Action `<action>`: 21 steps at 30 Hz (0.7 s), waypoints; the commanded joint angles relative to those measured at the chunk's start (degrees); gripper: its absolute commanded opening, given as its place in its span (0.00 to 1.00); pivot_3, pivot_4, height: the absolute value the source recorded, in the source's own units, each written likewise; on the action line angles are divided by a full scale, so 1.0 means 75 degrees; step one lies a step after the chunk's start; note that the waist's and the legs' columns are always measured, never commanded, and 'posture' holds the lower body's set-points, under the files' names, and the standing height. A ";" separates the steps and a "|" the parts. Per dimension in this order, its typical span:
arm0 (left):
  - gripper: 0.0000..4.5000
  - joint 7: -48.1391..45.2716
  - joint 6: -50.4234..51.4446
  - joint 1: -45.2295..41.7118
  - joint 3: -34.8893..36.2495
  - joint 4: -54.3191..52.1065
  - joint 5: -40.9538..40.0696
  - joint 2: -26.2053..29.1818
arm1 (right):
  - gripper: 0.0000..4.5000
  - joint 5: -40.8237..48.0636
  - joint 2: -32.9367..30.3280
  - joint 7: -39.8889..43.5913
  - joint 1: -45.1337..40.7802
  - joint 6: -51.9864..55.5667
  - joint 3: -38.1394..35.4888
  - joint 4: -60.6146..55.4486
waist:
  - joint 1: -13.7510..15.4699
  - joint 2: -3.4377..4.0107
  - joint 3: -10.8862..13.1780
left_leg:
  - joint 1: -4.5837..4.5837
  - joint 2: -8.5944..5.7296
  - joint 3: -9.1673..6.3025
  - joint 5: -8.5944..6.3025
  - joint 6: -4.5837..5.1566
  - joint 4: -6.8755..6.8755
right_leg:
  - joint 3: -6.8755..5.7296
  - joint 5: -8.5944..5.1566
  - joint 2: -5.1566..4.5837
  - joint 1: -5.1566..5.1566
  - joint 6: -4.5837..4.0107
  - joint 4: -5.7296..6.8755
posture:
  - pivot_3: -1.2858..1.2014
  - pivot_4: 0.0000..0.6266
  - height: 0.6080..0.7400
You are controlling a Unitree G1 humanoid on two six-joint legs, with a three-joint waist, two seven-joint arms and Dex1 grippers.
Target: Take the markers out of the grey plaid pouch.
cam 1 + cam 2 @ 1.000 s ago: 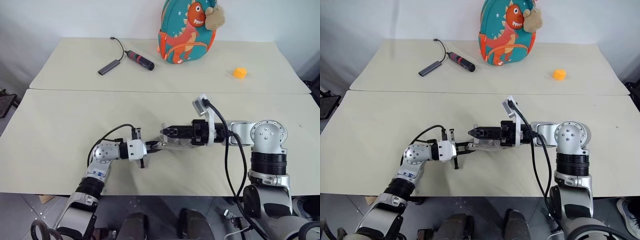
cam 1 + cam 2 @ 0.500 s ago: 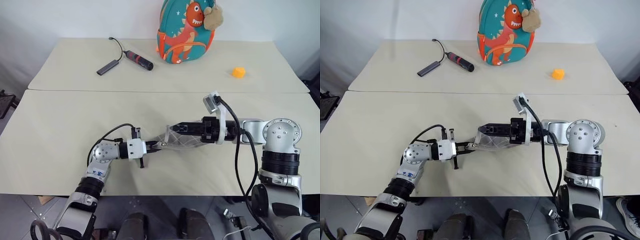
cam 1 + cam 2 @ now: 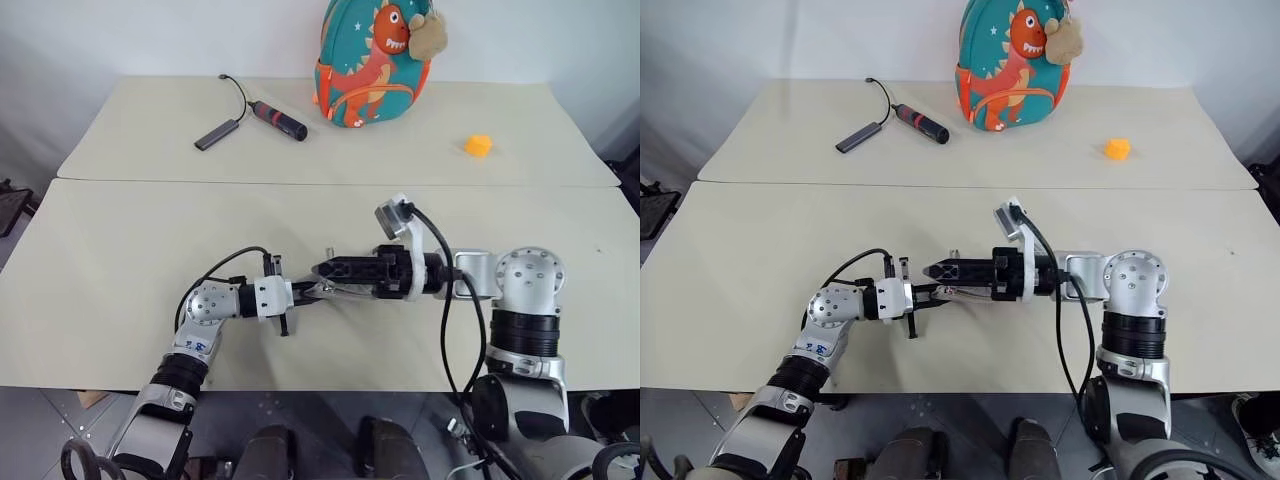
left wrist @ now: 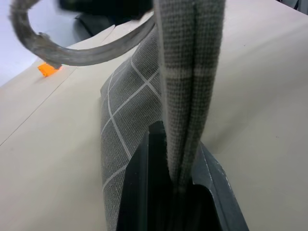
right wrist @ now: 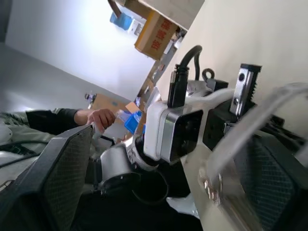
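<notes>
The grey plaid pouch (image 3: 342, 291) hangs just above the near table, one end pinched in my left gripper (image 3: 307, 292), which is shut on it. In the left wrist view the plaid fabric (image 4: 126, 109) stands on edge between the black fingers, with its cord loop (image 4: 72, 52) curling off. My right gripper (image 3: 323, 268) lies level over the pouch, pointing at the left gripper, open with its pads (image 5: 62, 168) wide apart and nothing between them. It covers most of the pouch. The markers are hidden.
On the far table stand a teal dinosaur backpack (image 3: 372, 62), a red-and-black cabled stick (image 3: 278, 119) with a grey adapter (image 3: 218, 133), and a small orange thing (image 3: 479, 145). A person's hand (image 5: 103, 118) is in the background of the right wrist view.
My right gripper drew back to the right, baring the pouch, then slid left again over it toward the left gripper. The left gripper held still, shut on the pouch.
</notes>
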 commanded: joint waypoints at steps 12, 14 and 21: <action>0.00 0.0016 0.0210 0.0082 0.0022 -0.0305 -0.0154 0.0036 | 0.03 0.0116 0.0126 0.0243 0.0122 -0.1594 -0.0009 -0.0274 | 0.0000 0.0000 0.0000 | 0.0000 -0.0001 0.0009 0.0000 0.0000 0.0000 | 0.0000 0.0000 0.0000 0.0000 0.0000 0.0000 | 0.52 0.24 1.00; 0.00 -0.0036 0.0325 0.0114 0.0056 -0.0369 -0.0292 0.0009 | 0.00 0.0322 0.0058 0.0318 0.0091 -0.1686 -0.0183 -0.0246 | 0.0004 0.0000 0.0000 | 0.0000 -0.0001 0.0009 0.0000 0.0000 0.0000 | 0.0000 0.0000 0.0000 0.0000 0.0000 0.0000 | 0.52 0.24 1.00; 0.00 -0.0738 0.4015 0.0627 0.0195 -0.2138 -0.2590 0.0138 | 0.00 0.1392 -0.0429 0.0187 -0.0140 -0.1806 -0.1016 -0.0045 | -0.0006 0.0000 0.0001 | 0.0000 0.0004 -0.0005 0.0000 0.0000 -0.0001 | 0.0001 0.0000 0.0000 0.0000 0.0000 0.0000 | 0.52 0.24 1.00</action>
